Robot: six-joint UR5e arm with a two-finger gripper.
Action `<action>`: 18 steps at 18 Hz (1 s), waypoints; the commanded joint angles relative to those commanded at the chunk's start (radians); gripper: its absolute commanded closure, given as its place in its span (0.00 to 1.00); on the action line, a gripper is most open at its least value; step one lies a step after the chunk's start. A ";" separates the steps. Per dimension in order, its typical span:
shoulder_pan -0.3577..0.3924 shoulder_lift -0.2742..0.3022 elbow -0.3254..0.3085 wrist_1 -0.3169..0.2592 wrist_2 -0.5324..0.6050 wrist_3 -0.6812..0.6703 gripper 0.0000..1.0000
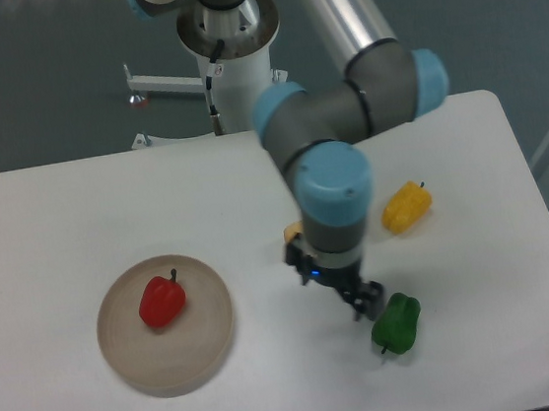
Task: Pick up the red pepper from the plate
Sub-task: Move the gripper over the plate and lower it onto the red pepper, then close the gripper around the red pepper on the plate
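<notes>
red pepper (162, 302) upright-ish on plate (206, 347) — stem up-right

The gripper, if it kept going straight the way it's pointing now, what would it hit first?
The gripper points down and slightly right, right next to the green pepper. It would probably meet that pepper first, or the white table just beside it; one view leaves the depth unclear. The red pepper lies far to the left.

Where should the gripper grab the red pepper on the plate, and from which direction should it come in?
Probably grip the red pepper across its rounded body, coming straight down from above. It sits toward the upper part of the plate, with its stem pointing up and to the right, so close below the stem on the widest part. The low rim leaves the sides open. The gripper is now over by the green pepper.
</notes>
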 joint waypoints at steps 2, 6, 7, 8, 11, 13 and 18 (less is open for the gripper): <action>-0.037 0.005 -0.023 0.002 0.000 -0.032 0.00; -0.120 0.017 -0.092 0.003 0.018 -0.077 0.00; -0.126 0.021 -0.109 0.005 0.017 -0.104 0.00; -0.144 0.020 -0.114 0.008 0.015 -0.135 0.00; -0.189 0.017 -0.127 0.009 0.018 -0.147 0.00; -0.209 0.008 -0.131 0.012 0.017 -0.187 0.00; -0.238 -0.003 -0.149 0.045 0.020 -0.243 0.00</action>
